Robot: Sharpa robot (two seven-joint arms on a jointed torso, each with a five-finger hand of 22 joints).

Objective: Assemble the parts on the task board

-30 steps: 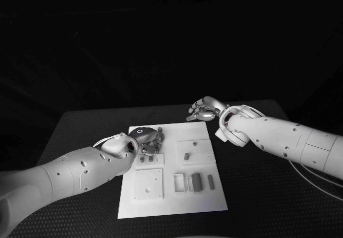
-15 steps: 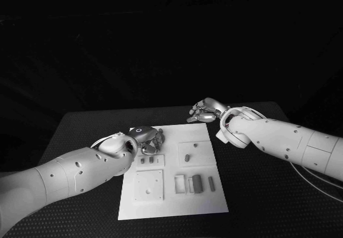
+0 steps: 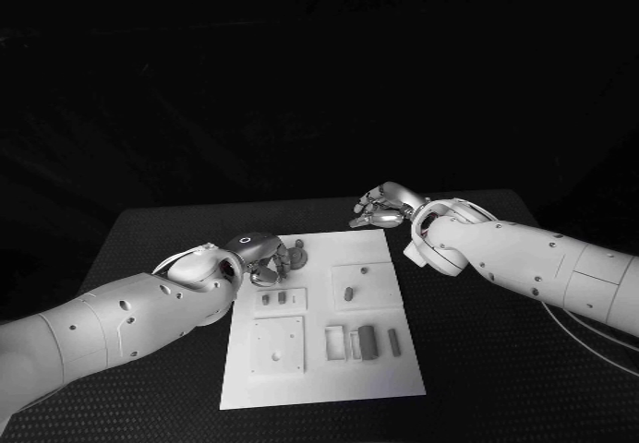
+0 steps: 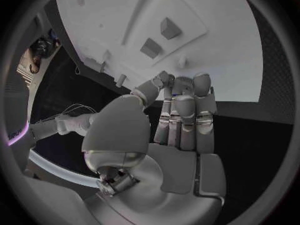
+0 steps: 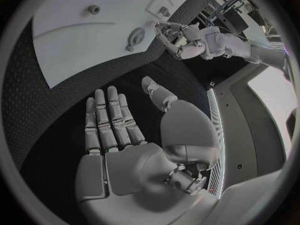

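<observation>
Task board (image 3: 377,365) lies flat mid-table, a white plate w/ raised square blocks & shallow recesses; small grey parts (image 3: 394,340) lie on it or stand in it

Left side: left hand (image 3: 262,259) hovers over the far-left corner of the board, fingers bent down toward the surface. Left wrist view shows the left hand (image 4: 178,115) w/ fingers curled in toward the thumb, thumb angled in near the tips, a small ridged grey part visible between them; I read it as holding a small gear-like part. Just near of it, a block w/ two little parts (image 3: 274,297), then a plain square block w/ a centre hole (image 3: 277,342) toward the near edge

Middle: block w/ one oblong part (image 3: 349,293) standing in it; near of that, a frame-like recess & upright bar pieces (image 3: 364,340)

Right side: right hand (image 3: 382,207) sits just past the far-right corner of the board, over the black table (image 3: 147,231), not touching any part. Right wrist view shows the right hand (image 5: 115,122) flat, fingers together, thumb apart, holding nothing; board & a round peg (image 5: 94,9) lie beyond it

Handling (judgement): parts look like rigid plastic or metal, light, small, prob. smooth so apt to slip or tip. Best taken w/ a fingertip pinch across the narrow sides, upper half, kept upright for seating. Board looks stiff & stays put; may slide if pressed sideways, so push straight down
</observation>
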